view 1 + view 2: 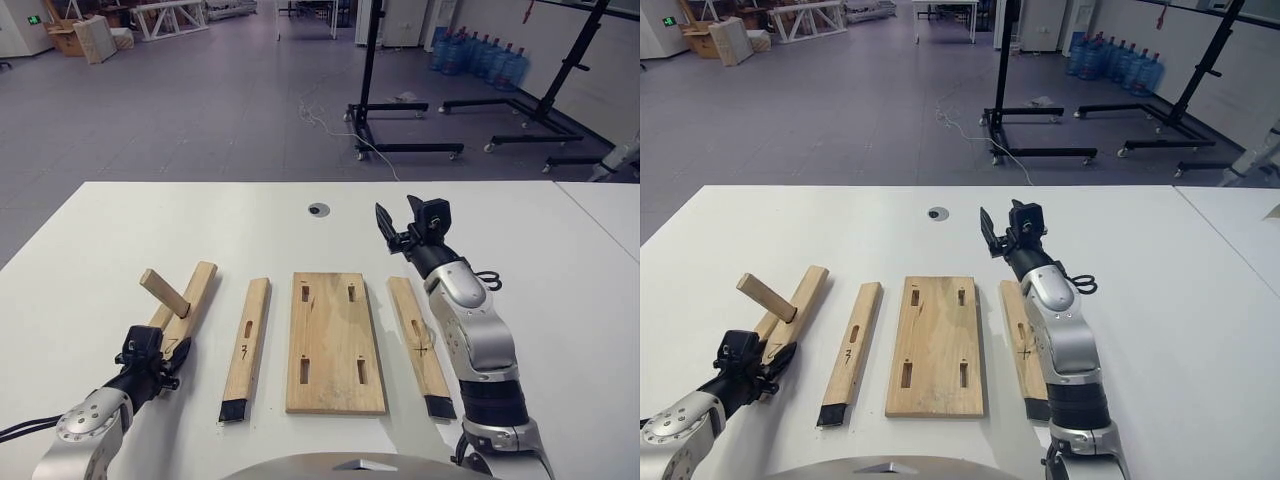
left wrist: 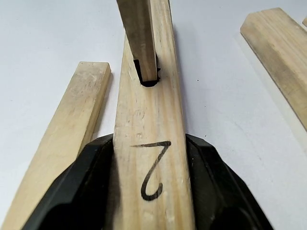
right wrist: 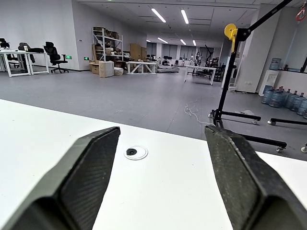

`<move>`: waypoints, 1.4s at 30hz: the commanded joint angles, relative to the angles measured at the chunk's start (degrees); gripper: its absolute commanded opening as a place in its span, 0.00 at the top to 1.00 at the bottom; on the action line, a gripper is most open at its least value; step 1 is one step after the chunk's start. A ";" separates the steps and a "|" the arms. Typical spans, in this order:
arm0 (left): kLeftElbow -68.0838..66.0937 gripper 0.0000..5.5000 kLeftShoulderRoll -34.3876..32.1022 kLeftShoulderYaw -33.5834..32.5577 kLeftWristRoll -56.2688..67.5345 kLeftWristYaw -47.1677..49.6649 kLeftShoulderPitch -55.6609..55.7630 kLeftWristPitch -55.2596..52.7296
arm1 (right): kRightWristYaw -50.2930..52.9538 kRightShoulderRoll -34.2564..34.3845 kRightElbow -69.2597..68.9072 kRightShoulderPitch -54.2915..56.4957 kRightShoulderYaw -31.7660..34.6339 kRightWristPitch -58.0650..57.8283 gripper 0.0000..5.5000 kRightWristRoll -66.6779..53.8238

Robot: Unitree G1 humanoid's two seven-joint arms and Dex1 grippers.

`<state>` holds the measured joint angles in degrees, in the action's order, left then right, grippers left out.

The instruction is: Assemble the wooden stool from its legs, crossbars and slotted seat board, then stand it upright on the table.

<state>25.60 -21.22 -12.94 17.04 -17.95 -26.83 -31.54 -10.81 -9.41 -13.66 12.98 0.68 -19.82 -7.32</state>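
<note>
The seat board [image 1: 335, 342] lies flat at the centre of the white desk [image 1: 560, 300], long side running up the frame, with its four slots facing up. Just to its left, apart from it, a slotted leg [image 1: 247, 345] with a dark lower end lies parallel. On the other side, a matching leg [image 1: 418, 335] lies just beside the board's edge, and the right arm partly covers it.

At the lower left of the head view, the left end effector [image 1: 160, 352] is clamped on the near end of the leg marked 2 [image 2: 153, 158]. In the left wrist view its two black fingers [image 2: 81, 191] press against the two long sides of that leg. A crossbar [image 1: 163, 291] is seated in this leg's slot and sticks up at a tilt toward the left of the frame. A second crossbar [image 2: 62, 139] lies flat on the desk close alongside the gripped leg.

The right end effector [image 1: 398, 218] is above the desk at the upper centre-right of the head view, past the far end of the board. Its fingers [image 3: 72, 182] are spread wide with nothing between them. A round grommet [image 3: 135, 152] is set into the desk beyond them.
</note>
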 commanded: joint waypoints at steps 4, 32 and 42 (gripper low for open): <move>3.52 0.63 3.19 -3.00 10.28 -3.33 9.12 2.01 | -11.97 -0.92 5.71 9.79 5.93 -4.23 0.41 -15.49; 7.68 0.63 -6.40 4.62 40.48 -25.66 19.12 -5.55 | -44.62 -1.24 10.20 18.05 4.05 -33.13 0.54 -56.66; 8.39 0.63 -5.45 5.62 40.93 -25.40 17.17 -3.25 | -44.88 -1.03 9.41 17.91 5.05 -33.01 0.63 -57.73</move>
<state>34.72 -26.83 -7.51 58.72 -44.63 -8.71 -35.00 -54.61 -10.37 -2.93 29.30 4.93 -53.73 -63.74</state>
